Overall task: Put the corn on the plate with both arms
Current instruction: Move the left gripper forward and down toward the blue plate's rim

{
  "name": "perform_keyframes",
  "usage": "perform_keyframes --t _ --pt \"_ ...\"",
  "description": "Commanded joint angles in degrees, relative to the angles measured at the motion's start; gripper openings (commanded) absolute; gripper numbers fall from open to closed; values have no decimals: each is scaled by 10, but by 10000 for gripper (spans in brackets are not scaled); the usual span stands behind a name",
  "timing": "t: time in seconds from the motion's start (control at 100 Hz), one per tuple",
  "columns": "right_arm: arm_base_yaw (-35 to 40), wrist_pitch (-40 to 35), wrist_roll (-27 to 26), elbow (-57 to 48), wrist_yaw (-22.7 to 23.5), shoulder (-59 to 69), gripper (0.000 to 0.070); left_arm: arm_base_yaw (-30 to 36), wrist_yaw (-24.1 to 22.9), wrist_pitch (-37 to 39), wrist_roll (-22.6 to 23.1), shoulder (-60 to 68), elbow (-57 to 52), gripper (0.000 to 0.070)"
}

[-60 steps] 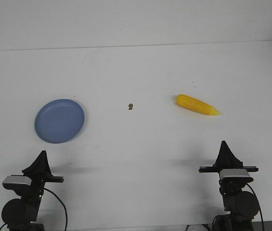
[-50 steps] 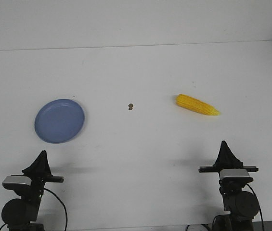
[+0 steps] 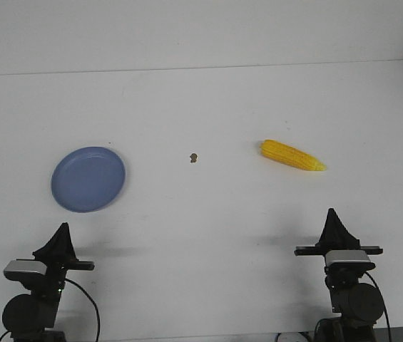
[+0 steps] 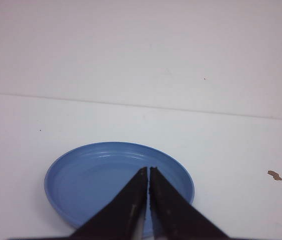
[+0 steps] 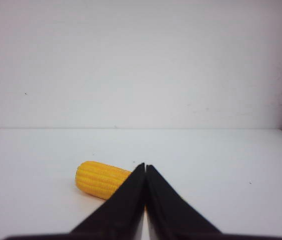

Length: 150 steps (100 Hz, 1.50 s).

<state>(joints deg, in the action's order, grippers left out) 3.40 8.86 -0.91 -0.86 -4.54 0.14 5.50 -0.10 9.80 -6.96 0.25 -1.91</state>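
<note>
1. left hand (image 3: 61, 229) fingers pressed together, holding nothing, at near edge of tabletop (image 3: 208, 100), short of plate (image 3: 88, 179)
2. right hand (image 3: 332, 216) fingers together too, empty, near edge, short of corn (image 3: 292, 155)
3. corn lies on tabletop right side, pointed end right, well apart from plate on left
4. small brown speck (image 3: 194, 157) between them

The right gripper (image 5: 145, 167), jaws pressed together, partly hides the corn (image 5: 100, 179) lying on the white table (image 5: 220, 160).

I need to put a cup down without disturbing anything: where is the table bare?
Bare: the wide stretch behind the plate and corn, and the strip between them, except a brown speck. Bare too between both and the grippers. Nowhere crowded.
</note>
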Motion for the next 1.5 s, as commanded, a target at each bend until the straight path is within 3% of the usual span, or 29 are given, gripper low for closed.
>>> perform_keyframes --t 0.0,0.38,0.5,0.74,1.19,1.38,1.49 --pt "1 5 -6 2 0 -1 0 0 0 6 0 -1 11 13" --pt "1 46 5 -5 0 -1 0 0 -17 9 1 -1 -10 13" --pt "1 -19 0 -35 1 0 0 0 -17 -10 0 0 -35 13" --pt "0 -185 -8 -148 0 31 0 0 -49 -146 -2 38 -149 13" --pt "0 -466 -6 -444 1 276 0 0 -46 -417 3 298 -492 13" --pt "1 -514 -6 -525 7 349 0 0 -46 -518 30 404 -601 13" --pt "1 -508 -6 -540 6 361 0 2 -46 -519 29 430 -620 13"
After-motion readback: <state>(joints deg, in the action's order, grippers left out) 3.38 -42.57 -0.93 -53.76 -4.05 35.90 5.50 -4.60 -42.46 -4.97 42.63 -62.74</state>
